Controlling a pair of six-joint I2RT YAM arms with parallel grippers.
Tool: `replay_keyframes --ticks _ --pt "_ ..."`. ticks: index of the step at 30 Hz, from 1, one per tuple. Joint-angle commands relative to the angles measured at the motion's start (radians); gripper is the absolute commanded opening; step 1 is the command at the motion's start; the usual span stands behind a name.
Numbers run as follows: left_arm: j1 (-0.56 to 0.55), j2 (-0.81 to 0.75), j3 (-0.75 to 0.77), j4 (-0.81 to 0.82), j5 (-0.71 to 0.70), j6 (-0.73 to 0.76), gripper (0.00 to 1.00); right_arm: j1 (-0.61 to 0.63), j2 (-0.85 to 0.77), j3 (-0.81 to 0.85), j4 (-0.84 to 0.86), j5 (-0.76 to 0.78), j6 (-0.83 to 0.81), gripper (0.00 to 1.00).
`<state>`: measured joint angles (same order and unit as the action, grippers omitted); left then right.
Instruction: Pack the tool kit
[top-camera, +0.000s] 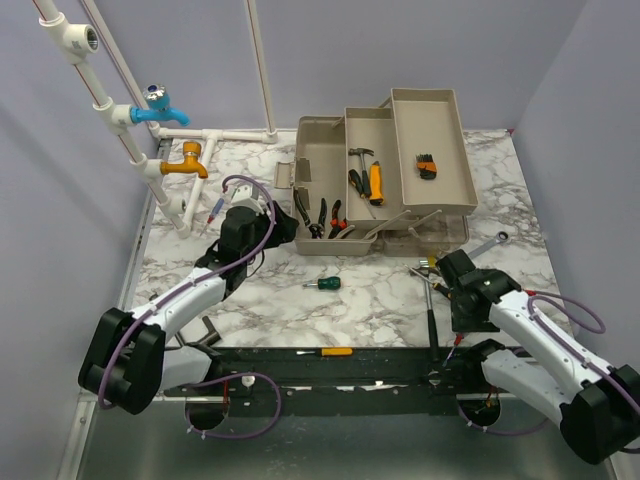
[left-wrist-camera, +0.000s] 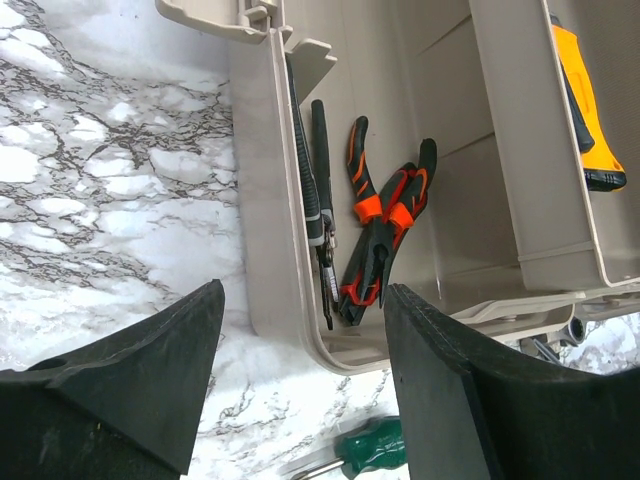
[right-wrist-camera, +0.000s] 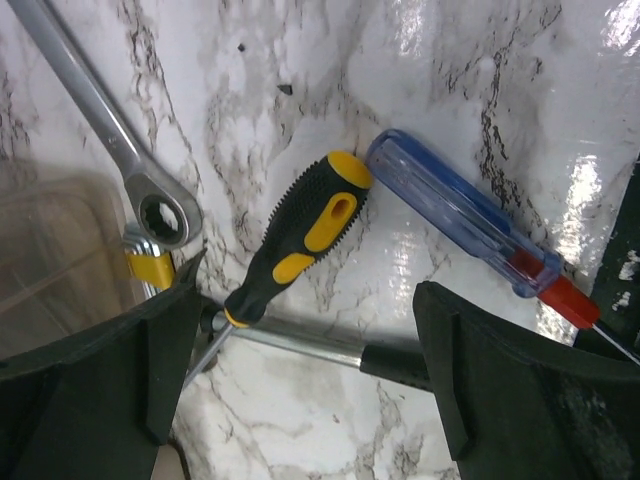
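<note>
The beige toolbox (top-camera: 318, 160) stands open at the back, its fold-out trays (top-camera: 440, 120) spread to the right. Red-and-black pliers (left-wrist-camera: 385, 235) and dark pliers (left-wrist-camera: 318, 200) lie in the bottom compartment. A yellow-handled tool (top-camera: 376, 183) and hex keys (top-camera: 427, 166) lie in the trays. My left gripper (left-wrist-camera: 303, 290) hangs open and empty over the box's front left corner, with a green screwdriver (left-wrist-camera: 372, 447) on the table below it. My right gripper (right-wrist-camera: 308, 280) is open above a black-and-yellow screwdriver (right-wrist-camera: 300, 235) and a steel shaft with a black grip (right-wrist-camera: 320, 345).
A blue clear-handled screwdriver (right-wrist-camera: 450, 215) and a ring spanner (right-wrist-camera: 160, 215) lie beside the right gripper. An orange-handled screwdriver (top-camera: 325, 352) rests on the front rail. White pipes with a blue tap (top-camera: 160, 108) and an orange tap (top-camera: 185, 163) stand at the back left.
</note>
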<state>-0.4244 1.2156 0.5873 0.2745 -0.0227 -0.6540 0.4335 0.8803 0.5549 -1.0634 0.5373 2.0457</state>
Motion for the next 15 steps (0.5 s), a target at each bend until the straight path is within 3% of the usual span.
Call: replay_keyframes --ticks 1,8,15 --pt "0.007 -0.035 -0.013 0.025 -0.012 0.016 0.67 -0.051 0.053 -0.024 0.094 0.051 0.044 0.96" --pt "0.009 -0.051 -0.018 0.020 -0.028 0.023 0.67 -0.210 0.175 -0.030 0.223 -0.030 -0.123 0.91" --pt "0.009 -0.053 -0.017 0.022 -0.035 0.034 0.67 -0.268 0.233 -0.052 0.287 -0.074 -0.159 0.81"
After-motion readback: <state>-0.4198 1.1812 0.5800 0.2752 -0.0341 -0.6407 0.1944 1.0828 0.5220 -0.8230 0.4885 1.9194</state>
